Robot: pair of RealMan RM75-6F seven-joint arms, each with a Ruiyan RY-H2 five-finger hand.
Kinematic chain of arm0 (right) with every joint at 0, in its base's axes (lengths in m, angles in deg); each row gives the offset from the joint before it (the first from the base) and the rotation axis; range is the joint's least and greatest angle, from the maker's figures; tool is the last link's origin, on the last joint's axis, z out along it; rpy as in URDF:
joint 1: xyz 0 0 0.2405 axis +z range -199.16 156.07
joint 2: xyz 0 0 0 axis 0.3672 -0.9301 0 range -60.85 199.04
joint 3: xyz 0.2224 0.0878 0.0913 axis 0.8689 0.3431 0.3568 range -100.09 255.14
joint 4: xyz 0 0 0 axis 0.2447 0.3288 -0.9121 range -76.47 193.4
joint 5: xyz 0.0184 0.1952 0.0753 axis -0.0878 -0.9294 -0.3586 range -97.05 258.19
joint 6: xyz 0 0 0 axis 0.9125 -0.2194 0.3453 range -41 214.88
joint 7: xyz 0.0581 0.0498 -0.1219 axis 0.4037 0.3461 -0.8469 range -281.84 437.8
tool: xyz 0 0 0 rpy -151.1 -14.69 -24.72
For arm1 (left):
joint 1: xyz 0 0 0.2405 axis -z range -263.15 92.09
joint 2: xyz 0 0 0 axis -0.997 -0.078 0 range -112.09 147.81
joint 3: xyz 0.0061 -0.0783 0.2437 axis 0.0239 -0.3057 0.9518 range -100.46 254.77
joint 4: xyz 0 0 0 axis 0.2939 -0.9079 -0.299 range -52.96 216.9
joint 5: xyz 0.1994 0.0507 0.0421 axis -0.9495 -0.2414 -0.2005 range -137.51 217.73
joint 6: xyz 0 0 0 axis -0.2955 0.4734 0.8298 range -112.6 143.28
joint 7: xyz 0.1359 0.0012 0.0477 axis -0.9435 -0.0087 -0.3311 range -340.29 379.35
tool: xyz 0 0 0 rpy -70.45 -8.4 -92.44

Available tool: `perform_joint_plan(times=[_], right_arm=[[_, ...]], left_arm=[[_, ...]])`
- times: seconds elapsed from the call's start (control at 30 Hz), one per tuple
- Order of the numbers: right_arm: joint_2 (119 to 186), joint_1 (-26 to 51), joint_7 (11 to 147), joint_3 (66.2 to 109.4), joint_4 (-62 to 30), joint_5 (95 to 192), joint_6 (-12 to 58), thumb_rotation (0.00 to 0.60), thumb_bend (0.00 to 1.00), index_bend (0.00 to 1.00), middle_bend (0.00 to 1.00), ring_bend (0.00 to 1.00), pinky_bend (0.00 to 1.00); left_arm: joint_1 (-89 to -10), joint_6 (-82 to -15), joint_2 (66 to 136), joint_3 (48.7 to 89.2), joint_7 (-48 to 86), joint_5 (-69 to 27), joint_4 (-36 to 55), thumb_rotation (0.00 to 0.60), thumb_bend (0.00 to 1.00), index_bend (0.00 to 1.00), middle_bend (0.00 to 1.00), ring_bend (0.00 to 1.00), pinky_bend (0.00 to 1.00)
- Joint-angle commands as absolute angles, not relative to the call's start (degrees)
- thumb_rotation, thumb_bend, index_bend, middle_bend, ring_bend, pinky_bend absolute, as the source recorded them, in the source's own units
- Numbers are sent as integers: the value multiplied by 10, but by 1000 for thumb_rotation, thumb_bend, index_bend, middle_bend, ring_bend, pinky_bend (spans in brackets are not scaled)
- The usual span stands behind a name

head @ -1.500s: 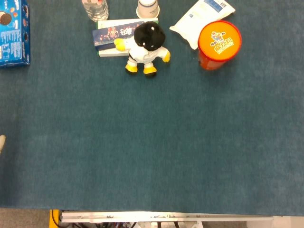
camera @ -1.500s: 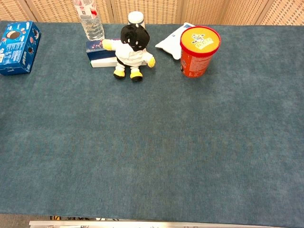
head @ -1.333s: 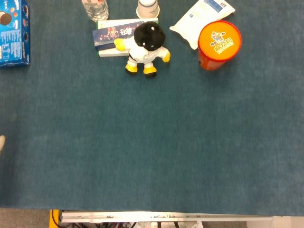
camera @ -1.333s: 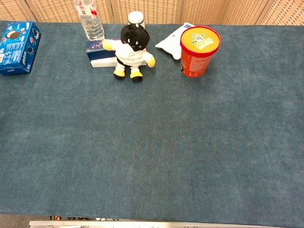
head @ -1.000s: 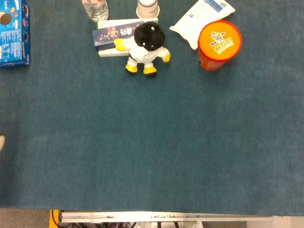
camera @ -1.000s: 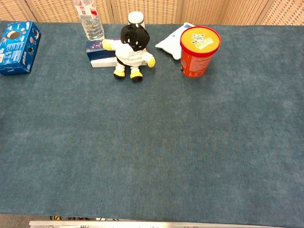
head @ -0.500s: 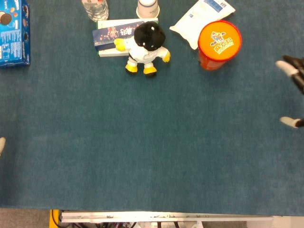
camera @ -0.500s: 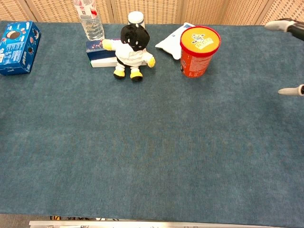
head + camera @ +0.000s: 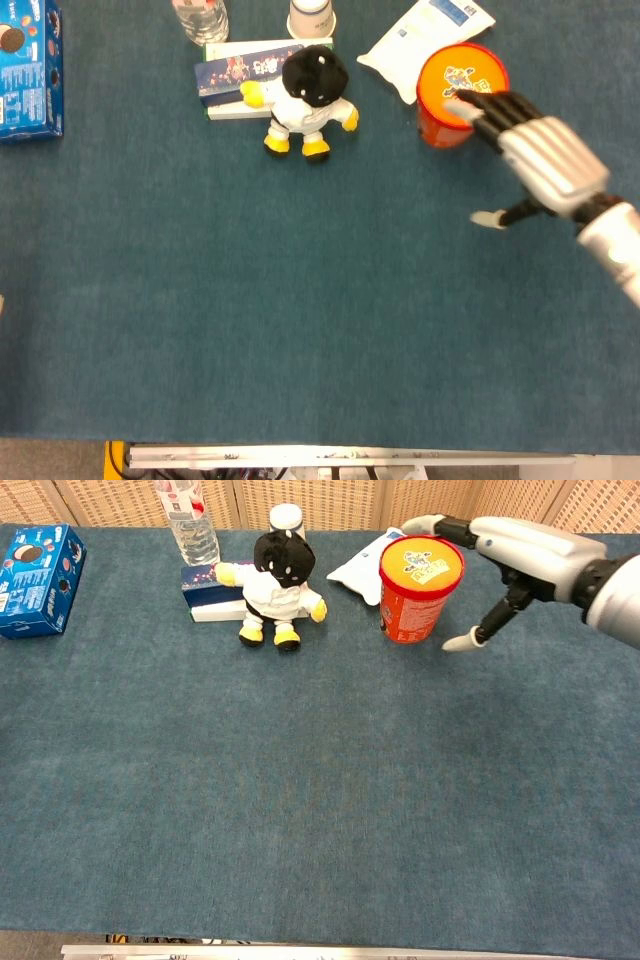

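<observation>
Blue felt covers the table [image 9: 320, 810], with a wicker screen [image 9: 340, 500] behind it in the chest view. Along the far edge stand a bottle [image 9: 187, 525], a flat box [image 9: 205, 595], a plush doll [image 9: 275, 585], a white cup [image 9: 285, 518] behind the doll, a white pouch [image 9: 360, 565] and, at the far left, a blue cookie box [image 9: 38, 580].

An orange tub [image 9: 418, 588] with a yellow printed lid stands upright to the right of the doll, just in front of the pouch. Reaching in from the right, the right hand [image 9: 520, 560] is spread wide and holds nothing: its fingers [image 9: 480, 105] stretch over the tub's rim and lid, while the thumb [image 9: 462, 640] hangs low beside the tub's right wall, apart from it. Whether the fingers touch the lid I cannot tell. Only a pale sliver at the left edge of the head view may belong to the left hand [image 9: 2, 300], and its state cannot be told.

The tub looks like a stiff, smooth-walled cardboard or plastic canister, probably light, and likely slippery under hard fingertips. Its width seems near the limit of the hand's span, so a wrap around the middle of the wall, thumb opposite fingers, seems the safest hold. Gripping at the lid risks popping it off or tipping the tub into the pouch.
</observation>
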State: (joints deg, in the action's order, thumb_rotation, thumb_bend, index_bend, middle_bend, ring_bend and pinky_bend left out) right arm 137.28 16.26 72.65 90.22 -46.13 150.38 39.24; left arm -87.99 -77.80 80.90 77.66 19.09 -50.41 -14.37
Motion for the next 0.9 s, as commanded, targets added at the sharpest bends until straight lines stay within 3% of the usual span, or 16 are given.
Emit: perform_joint_plan(times=[0.03, 0.4, 0.9], right_arm=[[1429, 222, 662, 926, -430, 1432, 418, 600, 0, 0, 0, 0, 0], [1549, 333, 577, 950, -332, 1295, 419, 600, 0, 0, 0, 0, 0], [1647, 425, 559, 962, -181, 1207, 447, 600, 0, 0, 0, 0, 0]], left_arm=[[-884, -783, 807, 777, 195, -504, -143, 600, 248, 58, 56, 36, 20], [-894, -792, 805, 778, 205, -500, -137, 600, 249, 57, 56, 36, 20], [-902, -788, 807, 776, 215, -482, -124, 600, 248, 58, 56, 36, 20]])
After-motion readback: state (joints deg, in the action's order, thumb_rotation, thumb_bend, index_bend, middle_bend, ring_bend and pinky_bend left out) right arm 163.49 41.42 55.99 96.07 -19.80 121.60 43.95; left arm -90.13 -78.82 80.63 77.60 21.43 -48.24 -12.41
